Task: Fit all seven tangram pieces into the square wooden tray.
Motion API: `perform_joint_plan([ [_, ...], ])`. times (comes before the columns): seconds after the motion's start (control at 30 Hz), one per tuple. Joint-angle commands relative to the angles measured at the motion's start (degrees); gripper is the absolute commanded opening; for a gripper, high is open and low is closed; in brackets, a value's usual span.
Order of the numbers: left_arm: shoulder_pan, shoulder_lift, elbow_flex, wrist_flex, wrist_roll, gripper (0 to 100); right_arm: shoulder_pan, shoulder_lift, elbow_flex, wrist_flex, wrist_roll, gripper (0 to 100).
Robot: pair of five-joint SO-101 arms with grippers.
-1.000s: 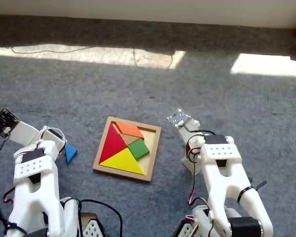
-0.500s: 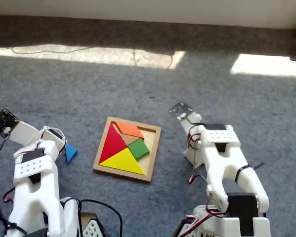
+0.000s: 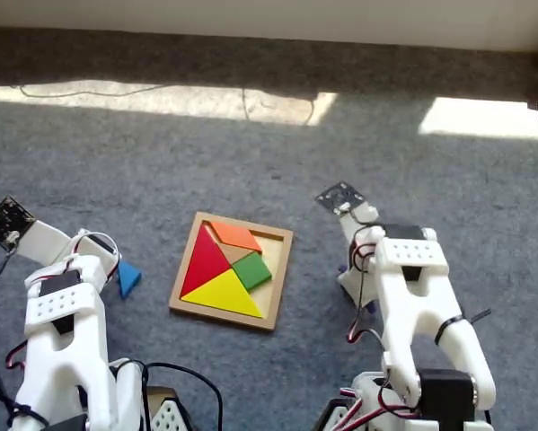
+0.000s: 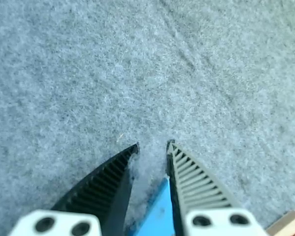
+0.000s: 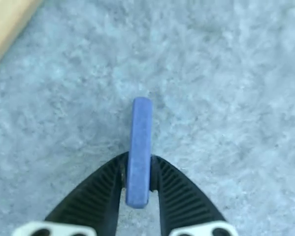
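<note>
Because the slab (image 5: 140, 147) is clamped on edge in the right gripper (image 5: 137, 160), jaws closed tight against its faces and its long axis run straight out past the fingertips, a turn to flat is judged necessary before it can be laid in. Off to one flank, a corner of the tray (image 5: 4, 22) is caught by the right wrist view, near but apart. Bare wood along the tray's edge nearest this arm is given by the high view instead, beside five seated pieces (image 3: 219, 269). Off the tray's left side, the triangle (image 3: 127, 278) is found flat on the carpet (image 3: 251, 153), straddled by the left gripper (image 4: 152, 147), jaws held slightly apart, nothing gripped.
</note>
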Motion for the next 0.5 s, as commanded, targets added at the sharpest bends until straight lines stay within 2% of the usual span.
perform_joint_plan([
  [0.0, -0.4, -1.4, -0.3, -1.1, -0.5, 11, -3.6, -3.4, -7.7, 3.3, -6.9, 0.4],
  [0.27, -0.4, -1.5, -0.3, -1.1, -0.5, 11, -14.0, 4.4, -20.7, 3.8, -22.9, 0.4],
  [0.47, -0.4, -1.5, -0.3, -1.1, -0.5, 11, -20.5, 16.6, -30.6, 3.9, -29.1, 0.4],
])
